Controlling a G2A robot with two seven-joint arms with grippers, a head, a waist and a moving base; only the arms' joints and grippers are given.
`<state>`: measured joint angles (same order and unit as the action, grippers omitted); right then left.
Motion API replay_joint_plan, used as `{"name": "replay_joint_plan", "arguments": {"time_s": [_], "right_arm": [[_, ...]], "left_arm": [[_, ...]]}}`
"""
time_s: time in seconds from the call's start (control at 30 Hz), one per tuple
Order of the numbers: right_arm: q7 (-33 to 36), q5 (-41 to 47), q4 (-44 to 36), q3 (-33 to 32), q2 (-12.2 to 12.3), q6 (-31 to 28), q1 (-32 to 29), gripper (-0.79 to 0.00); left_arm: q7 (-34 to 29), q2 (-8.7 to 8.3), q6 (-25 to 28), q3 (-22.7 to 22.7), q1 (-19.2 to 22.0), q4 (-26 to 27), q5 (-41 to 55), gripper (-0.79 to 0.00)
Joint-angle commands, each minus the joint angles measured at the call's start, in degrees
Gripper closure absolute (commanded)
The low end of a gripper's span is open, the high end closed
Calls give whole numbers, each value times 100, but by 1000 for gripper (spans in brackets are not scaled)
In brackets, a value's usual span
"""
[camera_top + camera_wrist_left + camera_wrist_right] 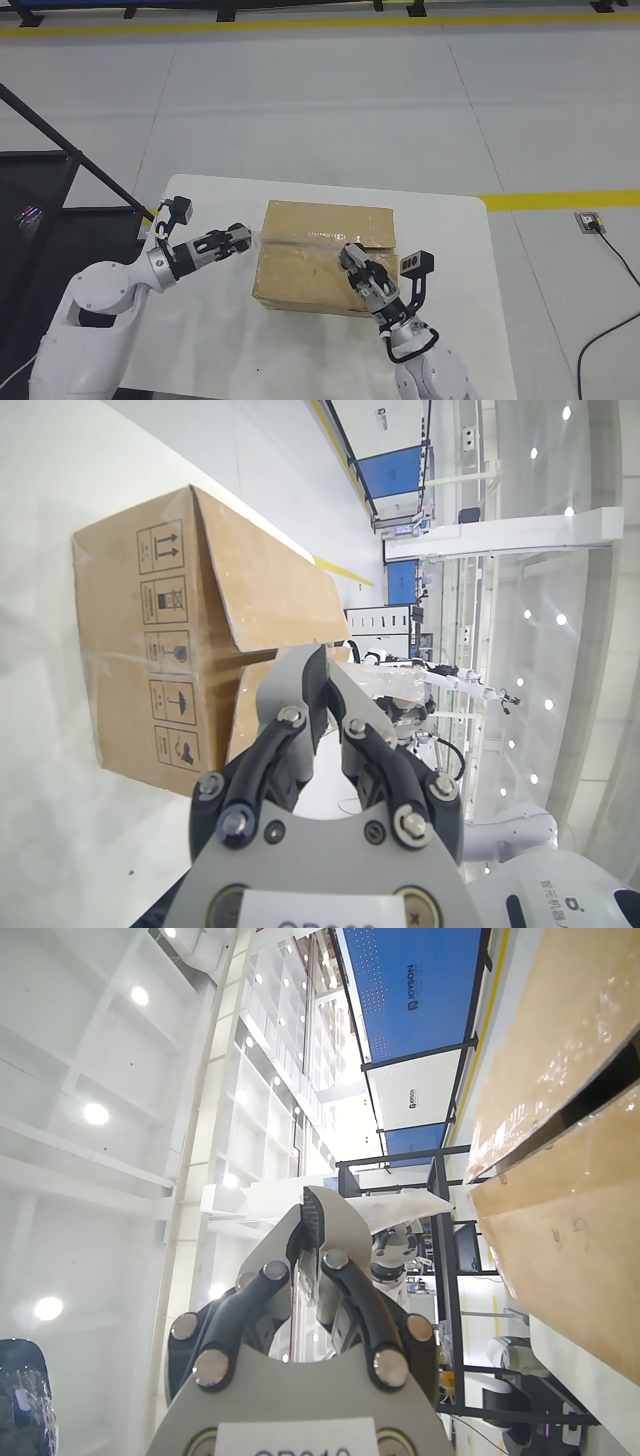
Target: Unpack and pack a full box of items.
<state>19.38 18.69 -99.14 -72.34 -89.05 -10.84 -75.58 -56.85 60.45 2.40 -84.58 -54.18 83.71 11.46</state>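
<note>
**Box seal coming off, flaps not yet open**

The cardboard box sits on the table with its flaps down, just ahead of the left gripper and beneath the right gripper. Each is pinched together on clear tape. Unpacking seems barely begun; next, probably shed the tape and lift a flap.

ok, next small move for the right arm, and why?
Probably pull the right gripper a little away from the brown cardboard box: its fingers are shut on a clear tape strip that reaches toward the box's corner, and a dark gap shows between the top flaps, so peeling should free them.
</note>
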Motion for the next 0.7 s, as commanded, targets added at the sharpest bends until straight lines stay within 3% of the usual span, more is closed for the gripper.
{"name": "replay_joint_plan", "arguments": {"time_s": [0.0, 0.3, 0.67], "right_arm": [[-67, 236, 6, -39, 0, 142, 34, 0], [-456, 725, 80, -211, 25, 898, 85, 0], [-568, 660, -24, -298, 80, 1040, -69, 0]], "left_arm": [[-51, -4, -51, 54, 31, -60, 10, 0], [-279, -50, -145, 45, 272, -450, 139, 0], [-543, -76, -278, 249, 578, -880, 209, 0]]}}
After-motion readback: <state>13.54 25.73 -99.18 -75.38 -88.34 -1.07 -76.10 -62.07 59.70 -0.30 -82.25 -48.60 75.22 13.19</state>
